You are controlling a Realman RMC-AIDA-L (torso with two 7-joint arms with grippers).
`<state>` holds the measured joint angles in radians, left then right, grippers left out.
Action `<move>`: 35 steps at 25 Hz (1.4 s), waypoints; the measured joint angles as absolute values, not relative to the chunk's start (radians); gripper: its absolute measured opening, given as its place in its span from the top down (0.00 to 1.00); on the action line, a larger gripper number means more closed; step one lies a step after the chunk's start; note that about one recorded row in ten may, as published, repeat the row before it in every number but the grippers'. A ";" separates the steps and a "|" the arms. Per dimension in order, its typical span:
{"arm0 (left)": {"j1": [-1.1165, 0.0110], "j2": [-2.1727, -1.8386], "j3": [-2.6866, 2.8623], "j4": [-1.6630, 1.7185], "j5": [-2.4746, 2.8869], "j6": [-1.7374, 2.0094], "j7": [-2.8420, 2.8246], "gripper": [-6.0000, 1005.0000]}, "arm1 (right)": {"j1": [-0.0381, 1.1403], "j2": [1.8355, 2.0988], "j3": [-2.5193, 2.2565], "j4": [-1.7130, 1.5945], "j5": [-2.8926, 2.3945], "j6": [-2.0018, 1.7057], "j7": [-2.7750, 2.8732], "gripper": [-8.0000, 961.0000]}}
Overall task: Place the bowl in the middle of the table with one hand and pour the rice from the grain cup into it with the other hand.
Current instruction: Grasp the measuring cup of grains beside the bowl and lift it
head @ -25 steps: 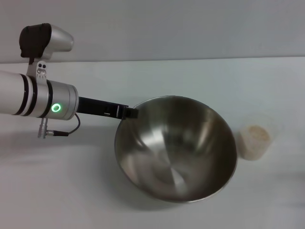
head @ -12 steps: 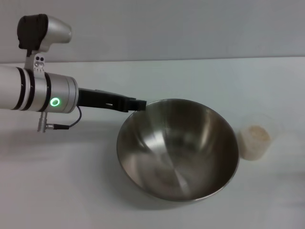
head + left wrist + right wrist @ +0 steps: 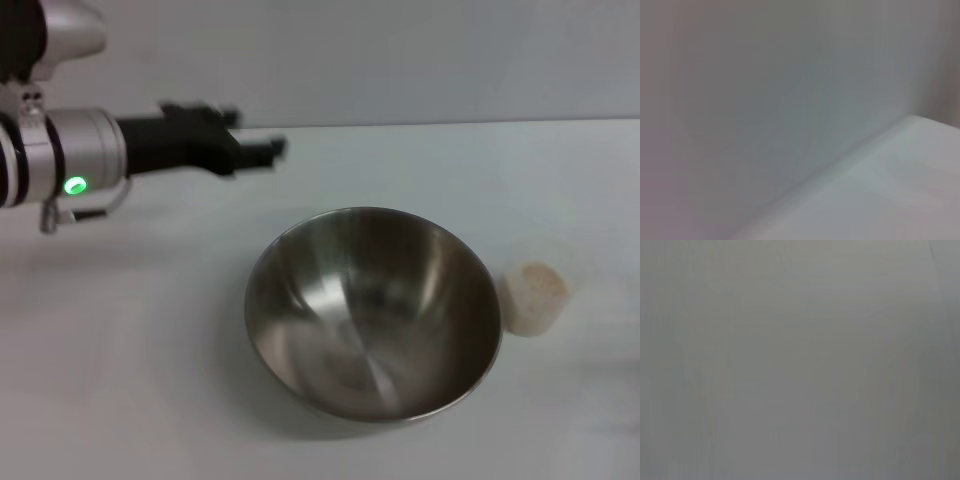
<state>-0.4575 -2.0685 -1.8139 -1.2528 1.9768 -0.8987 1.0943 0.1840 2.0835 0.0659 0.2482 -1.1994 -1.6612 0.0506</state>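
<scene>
The steel bowl rests on the white table near the middle, with nothing in it. To its right, close to its rim, stands the small clear grain cup holding beige rice. My left gripper hangs up and to the left of the bowl, well apart from its rim, open and holding nothing. The left wrist view takes in only the wall and a strip of table. My right gripper is out of view, and its wrist view shows only a plain grey surface.
The table's far edge meets a grey wall. Bare tabletop lies to the left of the bowl and in front of it.
My left gripper has let go of the bowl's rim and lifted away up and to the left. The bowl settled flat on the table. The cup has not moved.
</scene>
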 joint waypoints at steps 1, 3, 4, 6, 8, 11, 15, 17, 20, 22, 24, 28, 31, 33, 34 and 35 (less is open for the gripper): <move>-0.417 -2.068 -1.772 -1.288 1.973 -0.790 1.133 0.39 | 0.183 2.083 0.066 0.248 -1.199 -1.661 0.051 0.14; -0.361 -2.069 -1.704 -1.329 1.971 -0.603 1.199 0.32 | 0.181 2.083 0.066 0.247 -1.199 -1.661 0.050 0.14; -0.300 -2.069 -1.603 -1.349 1.971 -0.346 1.264 0.28 | 0.179 2.083 0.066 0.247 -1.199 -1.661 0.050 0.14; -0.285 -2.068 -1.568 -1.351 1.971 -0.273 1.276 0.21 | 0.176 2.084 0.066 0.247 -1.199 -1.663 0.050 0.14; -0.224 -2.066 -1.398 -1.328 1.979 0.175 1.290 0.14 | 0.173 2.084 0.065 0.247 -1.199 -1.668 0.049 0.14; -0.199 -2.066 -1.237 -1.233 2.035 0.604 1.186 0.14 | 0.168 2.085 0.048 0.245 -1.199 -1.673 0.048 0.14; -0.204 -2.066 -1.123 -0.970 2.249 1.057 0.824 0.14 | 0.165 2.086 0.002 0.242 -1.199 -1.678 0.048 0.14; -0.207 -2.065 -1.118 -0.849 2.343 1.193 0.568 0.14 | 0.163 2.086 -0.033 0.240 -1.200 -1.679 0.047 0.14; -0.237 -2.062 -1.176 -0.631 2.463 1.306 0.180 0.14 | 0.161 2.086 -0.057 0.237 -1.200 -1.672 0.037 0.14; -0.288 -2.065 -1.225 -0.436 2.502 1.359 -0.053 0.14 | 0.160 2.086 -0.104 0.236 -1.200 -1.653 0.016 0.14; -0.298 -2.066 -1.226 -0.395 2.503 1.368 -0.092 0.14 | 0.160 2.086 -0.123 0.236 -1.200 -1.645 0.011 0.14; -0.296 -2.069 -1.222 -0.346 2.505 1.379 -0.097 0.14 | 0.160 2.088 -0.168 0.240 -1.200 -1.613 -0.003 0.14; -0.285 -2.069 -1.222 -0.343 2.506 1.379 -0.074 0.14 | 0.171 2.088 -0.180 0.242 -1.200 -1.560 -0.004 0.14; -0.279 -2.069 -1.222 -0.339 2.507 1.379 -0.062 0.14 | 0.186 2.088 -0.181 0.244 -1.200 -1.515 -0.004 0.14; -0.276 -2.069 -1.221 -0.338 2.508 1.378 -0.056 0.14 | 0.192 2.088 -0.181 0.244 -1.200 -1.499 -0.004 0.14; -0.274 -2.069 -1.221 -0.337 2.508 1.378 -0.053 0.14 | 0.199 2.088 -0.181 0.244 -1.200 -1.486 -0.004 0.14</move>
